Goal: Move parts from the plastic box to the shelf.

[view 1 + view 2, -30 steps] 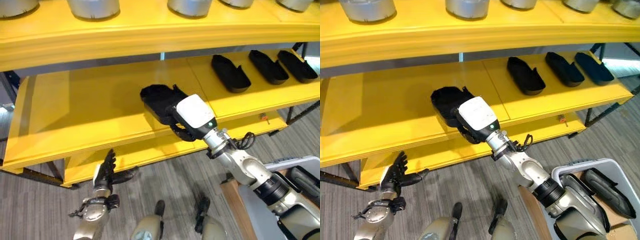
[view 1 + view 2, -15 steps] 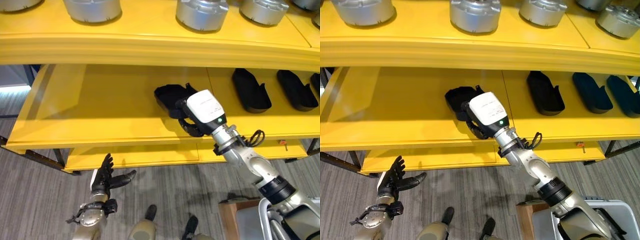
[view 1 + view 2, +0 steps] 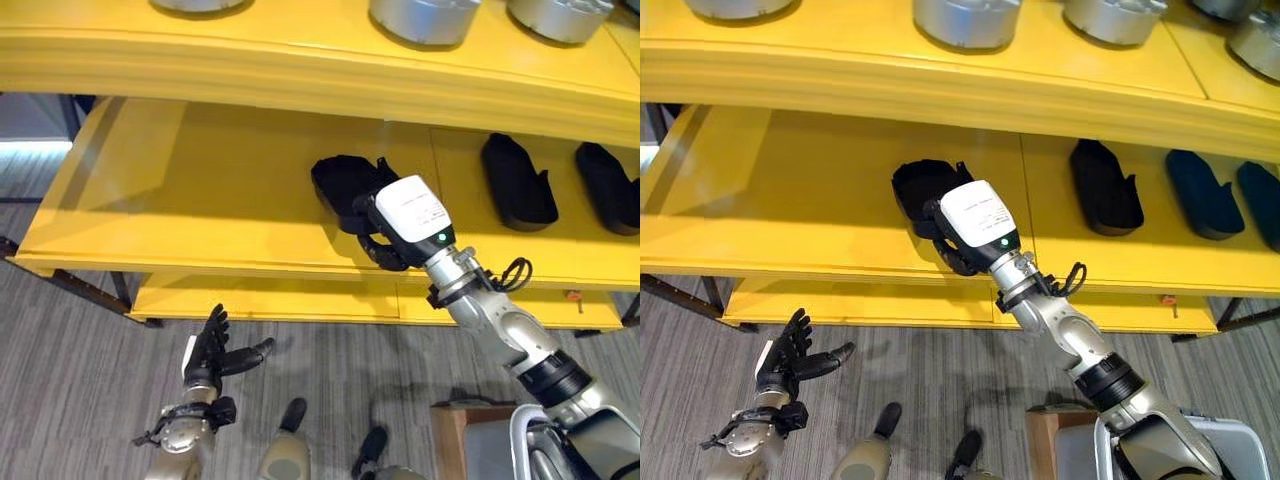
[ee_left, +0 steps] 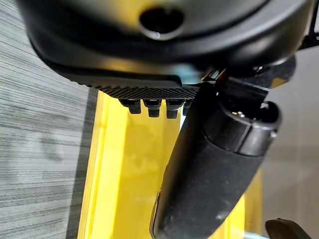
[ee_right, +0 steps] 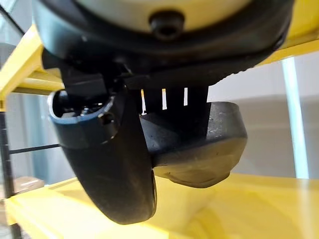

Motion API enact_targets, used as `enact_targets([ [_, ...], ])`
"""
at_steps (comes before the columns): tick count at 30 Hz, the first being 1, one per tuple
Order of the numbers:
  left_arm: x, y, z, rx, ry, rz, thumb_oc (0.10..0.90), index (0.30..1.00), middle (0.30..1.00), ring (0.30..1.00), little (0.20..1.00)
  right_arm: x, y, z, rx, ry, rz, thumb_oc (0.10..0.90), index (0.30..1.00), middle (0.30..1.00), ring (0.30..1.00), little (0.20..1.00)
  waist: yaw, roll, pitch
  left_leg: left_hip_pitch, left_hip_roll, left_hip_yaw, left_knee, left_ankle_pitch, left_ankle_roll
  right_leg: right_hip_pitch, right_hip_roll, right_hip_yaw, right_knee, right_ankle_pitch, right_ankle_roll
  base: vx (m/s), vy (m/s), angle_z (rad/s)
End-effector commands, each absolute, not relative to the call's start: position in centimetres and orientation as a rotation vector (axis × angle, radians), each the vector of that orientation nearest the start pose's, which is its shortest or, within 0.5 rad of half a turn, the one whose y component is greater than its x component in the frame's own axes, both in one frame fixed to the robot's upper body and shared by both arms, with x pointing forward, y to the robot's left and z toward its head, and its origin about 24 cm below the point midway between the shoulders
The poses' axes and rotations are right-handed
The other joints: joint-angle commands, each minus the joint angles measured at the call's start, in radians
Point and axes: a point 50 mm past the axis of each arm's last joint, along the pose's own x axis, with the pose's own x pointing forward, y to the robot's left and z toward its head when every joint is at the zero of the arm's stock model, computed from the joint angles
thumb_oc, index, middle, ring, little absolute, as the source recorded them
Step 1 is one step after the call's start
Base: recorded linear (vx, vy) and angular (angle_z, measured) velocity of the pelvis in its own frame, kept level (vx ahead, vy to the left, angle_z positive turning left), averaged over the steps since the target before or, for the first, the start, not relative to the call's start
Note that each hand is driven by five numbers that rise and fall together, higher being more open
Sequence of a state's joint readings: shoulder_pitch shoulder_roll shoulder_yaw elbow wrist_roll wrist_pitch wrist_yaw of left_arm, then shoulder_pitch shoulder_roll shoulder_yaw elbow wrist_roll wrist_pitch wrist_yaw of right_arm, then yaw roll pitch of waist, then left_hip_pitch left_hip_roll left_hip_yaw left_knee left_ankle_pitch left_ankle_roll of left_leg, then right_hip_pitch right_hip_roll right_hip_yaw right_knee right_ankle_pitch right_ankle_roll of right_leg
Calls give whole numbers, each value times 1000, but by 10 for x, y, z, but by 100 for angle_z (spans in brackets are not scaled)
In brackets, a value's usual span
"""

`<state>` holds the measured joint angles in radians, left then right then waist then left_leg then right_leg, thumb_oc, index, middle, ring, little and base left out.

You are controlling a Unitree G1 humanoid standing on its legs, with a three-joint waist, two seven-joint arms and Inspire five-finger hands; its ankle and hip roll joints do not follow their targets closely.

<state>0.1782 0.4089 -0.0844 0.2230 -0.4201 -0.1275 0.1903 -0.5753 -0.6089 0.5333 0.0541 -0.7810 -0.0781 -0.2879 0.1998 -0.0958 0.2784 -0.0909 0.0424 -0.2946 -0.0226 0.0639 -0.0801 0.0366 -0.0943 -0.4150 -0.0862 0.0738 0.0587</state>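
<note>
At the far left, low over the floor [image 3: 90, 400] and well below the shelf [image 3: 200, 210], the left robot hand [image 3: 207, 350] hung with its fingers spread and relaxed, grasping nothing; it looked parked out of the way so that the other arm could work alone. Its own wrist view showed the thumb standing loose in front of the yellow shelf edge. Further right, above the middle board of the shelf, hung the black part [image 3: 345, 185] being handled, an elongated moulded piece with its near end toward the front lip. The right robot hand [image 3: 958, 248] was at that near end, and its wrist view showed the fingers and thumb curled round the dark piece, so it was clenched on the part, which appeared to hang above the board. I judged this to be the setting-down step, the part held by its near end so that it could be pushed in lengthwise, matching its neighbours. To the right, well apart from it, more black parts [image 3: 518, 185] lay in a row on the same board, each pointing front to back, which suggested a line being filled from the right. On the top board stood grey metal cylinders [image 3: 965, 15]. At the lower right corner the rim of the plastic box [image 3: 1200, 440] just showed.
</note>
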Motion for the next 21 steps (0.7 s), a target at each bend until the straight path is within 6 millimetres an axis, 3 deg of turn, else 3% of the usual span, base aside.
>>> enact_targets([
  [1,216,246,13,70,104,209,900,1000,1000,1000,1000,308,-91,233,-1247,-1129,23,400,300,300,300,300,19,-7,-74,45,81,47,9,-86,2,-31,-49,-2,94,-81,53,6,-109,25],
  [2,216,245,14,69,102,209,900,1000,1000,1000,1000,308,-91,233,-1247,-1130,22,400,300,300,300,300,17,-8,-73,39,77,44,12,-83,3,-33,-52,-4,94,-77,53,-53,-225,17],
  [3,221,242,18,52,78,193,900,1000,1000,1000,1000,311,-90,237,-1240,-1139,13,400,300,300,300,300,32,-8,-23,-42,67,26,168,-107,-22,-35,-34,-4,105,-111,21,-85,-145,11],
  [5,222,240,20,41,69,186,900,1000,1000,1000,1000,314,-92,240,-1253,-1138,-3,400,300,300,300,300,37,-4,-4,-84,48,8,231,-97,-33,-33,-35,-14,105,-115,13,-98,-110,39],
  [7,229,234,28,34,35,158,900,1000,1000,1000,1000,317,-94,250,-1282,-1159,-36,400,300,300,300,300,48,15,45,-173,-11,-42,365,-67,-43,-37,-44,-36,104,-107,11,-128,-30,57],
  [9,231,231,29,23,30,145,900,1000,1000,1000,1000,320,-98,252,-1301,-1153,-66,400,300,300,300,300,38,21,50,-220,1,5,330,-54,-33,-42,-48,-63,99,-113,15,-28,15,42],
  [10,232,229,30,20,28,136,900,1000,1000,1000,1000,323,-102,254,-1313,-1136,-96,400,300,300,300,300,33,24,46,-231,45,51,259,-41,-24,-39,-48,-85,92,-120,21,49,77,66],
  [11,234,227,31,23,22,130,900,1000,1000,1000,1000,330,-109,254,-1326,-1100,-128,400,300,300,300,300,31,31,46,-254,108,114,111,51,-22,-49,-47,-103,90,-120,28,115,17,69],
  [12,234,227,31,22,22,131,900,1000,1000,1000,1000,330,-108,254,-1326,-1101,-127,400,300,300,300,300,30,28,40,-242,115,110,97,38,-29,-44,-40,-84,89,-137,32,119,38,58],
  [16,235,227,34,31,8,121,900,1000,1000,1000,1000,342,-117,243,-1308,-998,-165,400,300,300,300,300,41,28,54,-249,108,145,62,57,-13,-75,-60,-89,108,-121,40,51,144,8],
  [21,244,224,46,52,-46,93,900,1000,1000,1000,1000,359,-138,259,-1315,-923,-322,400,300,300,300,300,57,42,90,-293,67,181,72,51,-5,-121,-103,-93,126,-115,53,2,140,5],
])
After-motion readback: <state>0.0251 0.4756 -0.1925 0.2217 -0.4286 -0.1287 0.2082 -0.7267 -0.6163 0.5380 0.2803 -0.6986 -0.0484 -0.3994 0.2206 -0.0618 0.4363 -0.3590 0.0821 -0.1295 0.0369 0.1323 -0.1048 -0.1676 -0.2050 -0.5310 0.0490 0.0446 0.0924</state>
